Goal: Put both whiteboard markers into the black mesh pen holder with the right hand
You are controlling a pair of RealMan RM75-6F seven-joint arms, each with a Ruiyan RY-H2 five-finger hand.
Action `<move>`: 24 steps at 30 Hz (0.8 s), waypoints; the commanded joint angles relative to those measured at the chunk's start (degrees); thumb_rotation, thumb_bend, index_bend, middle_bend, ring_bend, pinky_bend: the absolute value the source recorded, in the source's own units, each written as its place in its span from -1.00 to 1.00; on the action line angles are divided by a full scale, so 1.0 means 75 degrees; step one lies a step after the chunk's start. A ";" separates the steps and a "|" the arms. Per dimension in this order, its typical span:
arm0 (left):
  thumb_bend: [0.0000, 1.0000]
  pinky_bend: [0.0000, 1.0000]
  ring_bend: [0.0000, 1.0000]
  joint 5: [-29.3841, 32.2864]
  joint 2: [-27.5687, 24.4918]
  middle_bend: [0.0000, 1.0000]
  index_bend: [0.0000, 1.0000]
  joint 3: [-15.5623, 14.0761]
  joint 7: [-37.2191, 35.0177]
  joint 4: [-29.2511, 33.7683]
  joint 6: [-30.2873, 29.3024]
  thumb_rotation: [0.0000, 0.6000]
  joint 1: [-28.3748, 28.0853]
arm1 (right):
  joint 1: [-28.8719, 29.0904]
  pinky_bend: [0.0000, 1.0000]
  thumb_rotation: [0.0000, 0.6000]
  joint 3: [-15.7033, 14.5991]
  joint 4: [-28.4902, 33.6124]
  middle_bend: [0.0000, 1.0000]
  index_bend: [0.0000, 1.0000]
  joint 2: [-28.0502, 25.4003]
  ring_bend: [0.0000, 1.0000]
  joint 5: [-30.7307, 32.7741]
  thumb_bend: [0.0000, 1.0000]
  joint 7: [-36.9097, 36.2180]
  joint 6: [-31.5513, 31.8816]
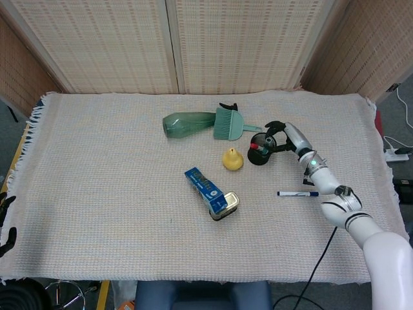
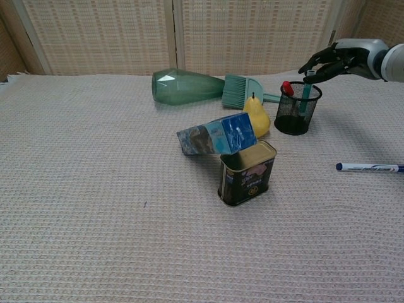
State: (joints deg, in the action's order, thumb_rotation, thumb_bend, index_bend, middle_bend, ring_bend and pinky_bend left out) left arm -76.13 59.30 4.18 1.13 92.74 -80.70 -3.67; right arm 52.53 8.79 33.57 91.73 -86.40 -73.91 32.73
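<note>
Even, diffuse light is filling both views; soft, short shadows are lying beside objects, glare is staying minimal, and focus is holding sharp throughout.

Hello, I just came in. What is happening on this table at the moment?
The right hand is lowering a green marker into the black mesh pen holder, which already has something red-tipped in it. A blue marker lies on the cloth near the right edge, not yet picked up. The left hand hangs off the table's left edge, holding nothing.
</note>
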 commanded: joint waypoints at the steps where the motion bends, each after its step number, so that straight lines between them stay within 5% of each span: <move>1: -0.03 -0.80 -1.00 -0.0021 0.0003 -1.00 -0.75 -0.0003 0.0006 0.0004 -0.0020 1.00 0.0003 | 0.0032 -0.93 1.00 -0.0074 0.0154 -0.64 -0.52 -0.0128 -0.63 -0.0047 -0.29 -0.0187 0.0059; 6: -0.03 -0.80 -1.00 -0.0030 -0.0009 -1.00 -0.75 0.0003 -0.0013 0.0016 -0.0067 1.00 0.0023 | 0.0032 -1.00 1.00 -0.0130 0.0521 -0.84 -0.83 -0.0427 -0.77 -0.0124 -0.30 -0.0306 0.0483; 10: -0.03 -0.80 -1.00 -0.0121 -0.0033 -1.00 -0.75 -0.0009 -0.0013 0.0064 -0.0151 1.00 0.0043 | -0.0160 -1.00 1.00 -0.0048 0.1395 -0.85 -0.87 -0.1010 -0.78 -0.0206 -0.30 0.0180 0.1431; 14: -0.03 -0.80 -1.00 -0.0325 -0.0070 -1.00 -0.75 -0.0062 0.0001 0.0164 -0.0286 1.00 0.0078 | -0.0775 -1.00 1.00 0.0014 0.3817 -0.85 -0.75 -0.2361 -0.76 -0.0121 -0.30 0.2456 0.2504; 17: -0.03 -0.80 -1.00 -0.0466 -0.0103 -1.00 -0.75 -0.0102 -0.0003 0.0251 -0.0391 1.00 0.0114 | -0.1426 -1.00 1.00 -0.0104 0.6153 -0.85 -0.50 -0.3512 -0.73 0.0382 -0.31 0.5037 0.2816; 20: -0.03 -0.80 -1.00 -0.0596 -0.0133 -1.00 -0.75 -0.0148 0.0001 0.0316 -0.0448 1.00 0.0133 | -0.2054 -1.00 1.00 -0.0427 0.7855 -0.85 -0.49 -0.4220 -0.70 0.1103 -0.31 0.7557 0.3095; 24: -0.03 -0.80 -1.00 -0.0732 -0.0171 -1.00 -0.75 -0.0192 0.0012 0.0407 -0.0522 1.00 0.0155 | -0.2595 -1.00 1.00 -0.0931 0.8648 -0.85 -0.49 -0.4431 -0.70 0.2013 -0.31 0.9642 0.3235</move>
State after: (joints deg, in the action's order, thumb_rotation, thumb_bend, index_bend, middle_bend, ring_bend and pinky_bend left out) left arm -81.53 58.08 2.81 1.19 95.69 -84.52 -2.56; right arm 41.77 6.29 80.15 67.91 -81.08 -26.31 51.78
